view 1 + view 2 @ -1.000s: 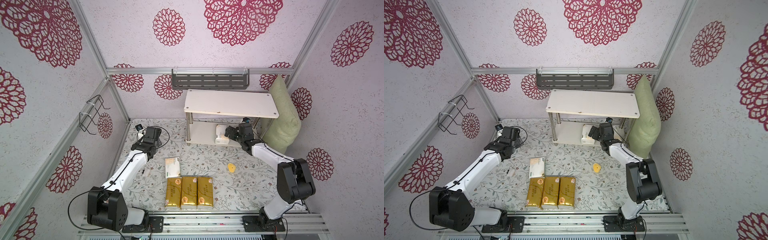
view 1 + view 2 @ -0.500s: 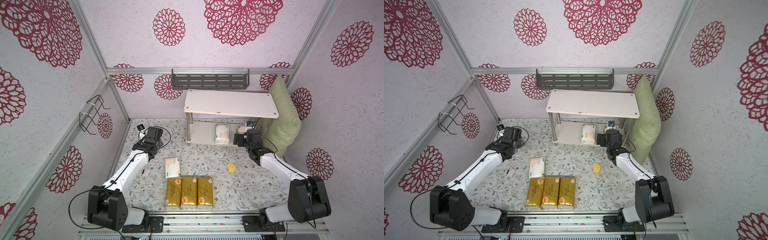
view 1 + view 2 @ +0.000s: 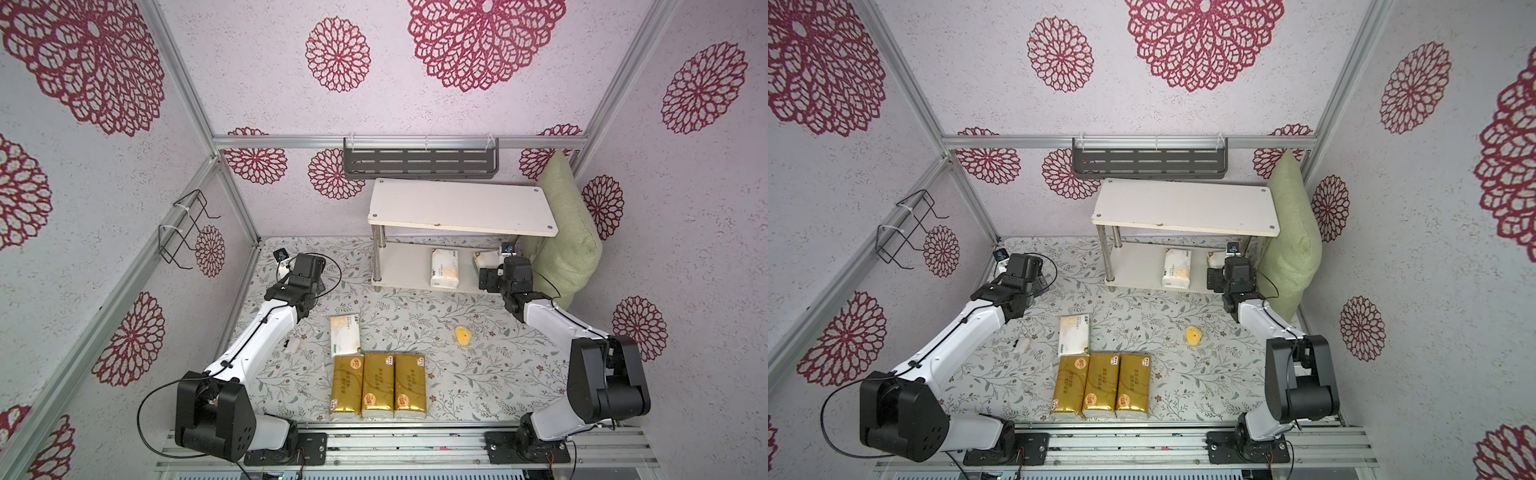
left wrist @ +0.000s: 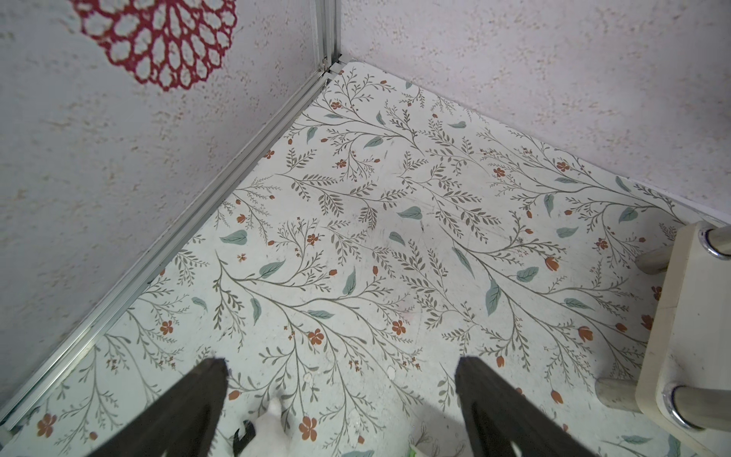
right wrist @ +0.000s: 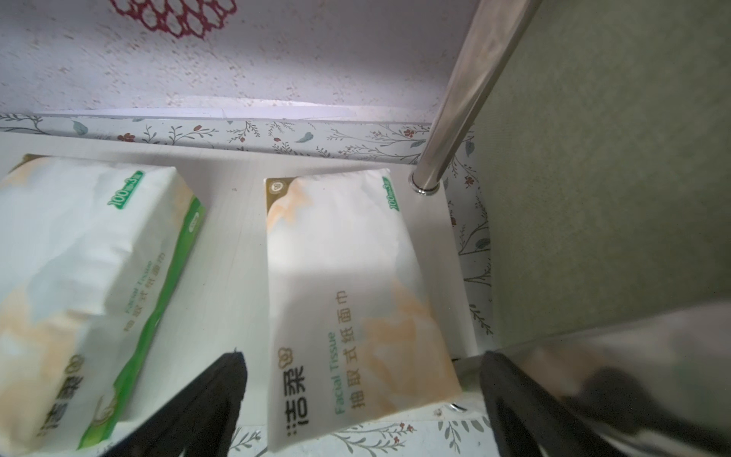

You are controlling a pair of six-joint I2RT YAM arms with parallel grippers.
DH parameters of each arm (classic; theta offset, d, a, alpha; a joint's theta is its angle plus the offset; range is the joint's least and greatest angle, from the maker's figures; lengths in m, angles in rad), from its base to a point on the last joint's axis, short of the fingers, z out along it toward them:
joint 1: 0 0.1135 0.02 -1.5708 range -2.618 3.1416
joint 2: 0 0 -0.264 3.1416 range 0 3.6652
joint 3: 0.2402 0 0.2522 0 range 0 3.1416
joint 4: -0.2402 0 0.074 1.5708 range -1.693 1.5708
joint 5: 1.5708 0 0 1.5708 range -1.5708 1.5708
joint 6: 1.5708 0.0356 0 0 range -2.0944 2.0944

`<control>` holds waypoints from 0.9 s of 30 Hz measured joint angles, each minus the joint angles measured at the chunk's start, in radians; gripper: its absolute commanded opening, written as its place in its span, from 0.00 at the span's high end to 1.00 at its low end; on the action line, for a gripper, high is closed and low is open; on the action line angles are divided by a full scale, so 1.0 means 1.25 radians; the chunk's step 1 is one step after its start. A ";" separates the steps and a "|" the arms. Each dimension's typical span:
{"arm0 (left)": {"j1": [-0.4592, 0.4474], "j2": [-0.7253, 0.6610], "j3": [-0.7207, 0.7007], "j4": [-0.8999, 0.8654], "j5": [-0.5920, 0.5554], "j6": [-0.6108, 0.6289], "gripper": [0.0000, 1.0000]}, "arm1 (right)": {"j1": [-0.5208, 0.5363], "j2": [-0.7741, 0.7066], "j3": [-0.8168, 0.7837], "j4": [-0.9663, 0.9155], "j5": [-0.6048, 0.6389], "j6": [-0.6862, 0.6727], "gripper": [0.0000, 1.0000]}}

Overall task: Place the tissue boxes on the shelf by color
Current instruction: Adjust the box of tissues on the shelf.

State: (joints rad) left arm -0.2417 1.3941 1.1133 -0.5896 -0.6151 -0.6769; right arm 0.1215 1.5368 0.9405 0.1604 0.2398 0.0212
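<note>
place: robot lab booth | cues: aluminium frame (image 3: 291, 141), flower-print wall panels (image 3: 257, 83), robot arms (image 3: 266, 332) on base rail (image 3: 399, 442)
</note>
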 measured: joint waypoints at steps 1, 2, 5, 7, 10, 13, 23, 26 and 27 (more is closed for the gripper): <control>0.000 0.000 0.000 0.000 0.000 0.000 0.03 | -0.003 0.003 0.000 0.003 0.000 -0.001 0.01; 0.000 0.000 0.000 0.000 0.000 0.000 0.03 | -0.005 0.006 0.000 0.006 0.000 -0.001 0.01; 0.000 0.000 0.000 0.000 0.000 0.000 0.03 | -0.013 0.022 0.000 0.023 -0.005 -0.001 0.01; 0.000 0.000 0.000 0.000 0.000 0.000 0.03 | -0.017 0.035 0.000 0.036 -0.010 0.002 0.01; 0.000 0.000 0.000 0.000 0.000 0.000 0.03 | -0.024 0.049 -0.002 0.057 -0.017 0.005 0.01; 0.000 0.000 0.000 -0.001 -0.001 0.000 0.03 | -0.025 0.051 -0.011 0.089 -0.025 0.012 0.01; 0.000 0.000 0.000 -0.001 -0.002 0.000 0.03 | -0.030 0.079 -0.032 0.141 -0.060 0.054 0.01; 0.000 0.000 0.000 -0.001 -0.002 0.000 0.03 | -0.030 0.084 -0.032 0.144 -0.064 0.067 0.02; 0.000 0.000 0.000 -0.001 -0.002 0.000 0.03 | -0.030 0.084 -0.032 0.145 -0.064 0.072 0.03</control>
State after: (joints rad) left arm -0.2417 1.3945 1.1137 -0.5907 -0.6182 -0.6765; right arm 0.0837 1.6421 0.9005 0.3412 0.1593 0.1108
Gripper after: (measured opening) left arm 0.975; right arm 0.985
